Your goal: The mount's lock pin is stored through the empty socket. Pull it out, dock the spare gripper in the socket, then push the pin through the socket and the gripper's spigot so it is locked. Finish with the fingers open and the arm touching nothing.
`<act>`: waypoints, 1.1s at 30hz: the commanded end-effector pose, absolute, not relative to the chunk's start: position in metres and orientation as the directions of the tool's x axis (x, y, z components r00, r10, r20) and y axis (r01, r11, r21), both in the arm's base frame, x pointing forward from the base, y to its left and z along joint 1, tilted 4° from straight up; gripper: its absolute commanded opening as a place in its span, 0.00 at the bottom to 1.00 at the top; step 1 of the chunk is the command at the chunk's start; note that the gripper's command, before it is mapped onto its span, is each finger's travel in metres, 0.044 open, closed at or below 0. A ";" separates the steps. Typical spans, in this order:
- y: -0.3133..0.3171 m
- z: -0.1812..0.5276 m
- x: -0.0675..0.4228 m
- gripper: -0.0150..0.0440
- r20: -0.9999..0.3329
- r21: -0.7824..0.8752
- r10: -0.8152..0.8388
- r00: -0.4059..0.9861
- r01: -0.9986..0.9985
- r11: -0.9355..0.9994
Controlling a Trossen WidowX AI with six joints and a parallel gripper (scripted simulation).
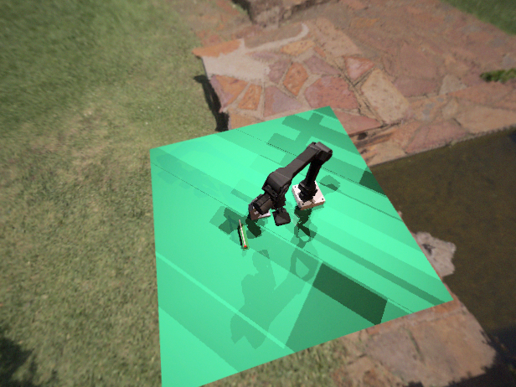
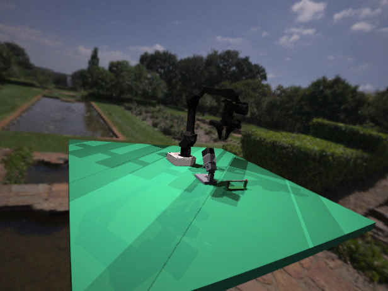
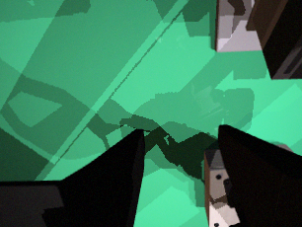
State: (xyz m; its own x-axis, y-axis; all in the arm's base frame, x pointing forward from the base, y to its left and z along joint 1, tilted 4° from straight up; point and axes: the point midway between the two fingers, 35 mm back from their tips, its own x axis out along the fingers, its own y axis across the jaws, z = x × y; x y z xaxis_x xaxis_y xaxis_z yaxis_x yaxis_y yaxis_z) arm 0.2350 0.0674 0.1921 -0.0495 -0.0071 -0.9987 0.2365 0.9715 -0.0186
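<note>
My pincer [image 2: 225, 130] hangs in the air above the worktop [image 2: 132, 220], half-parted, with only green showing between its fingers, so it grips nothing. Just below and to one side stands the mount [image 2: 203, 178] with the spare gripper [image 2: 208, 159] upright in it. I judge the socket filled, though I cannot see the spigot's seating. Farther out, past the mount, the pin [image 1: 242, 234] rests across a small two-post stand on the worktop, outside the socket. Fetching it looks like the step in hand. I would spread the fingers wider, descend squarely across the pin's shaft, grip near the middle, and lift level so it lines up with the cross-hole.
</note>
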 end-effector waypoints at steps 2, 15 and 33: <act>0.072 0.192 0.244 0.56 -0.999 -0.026 -0.018 -0.047 0.192 0.981; 0.046 0.137 0.380 0.56 -0.971 -0.062 -0.228 -0.073 -0.843 0.535; 0.033 0.107 0.413 0.56 -0.954 0.021 -0.287 -0.087 -0.974 0.224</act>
State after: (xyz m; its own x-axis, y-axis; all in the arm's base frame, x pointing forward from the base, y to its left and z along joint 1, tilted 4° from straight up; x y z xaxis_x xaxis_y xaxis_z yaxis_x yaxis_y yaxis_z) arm 0.4108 0.0333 0.1032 -0.1022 -0.2851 -0.9530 -0.9703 0.2397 0.0324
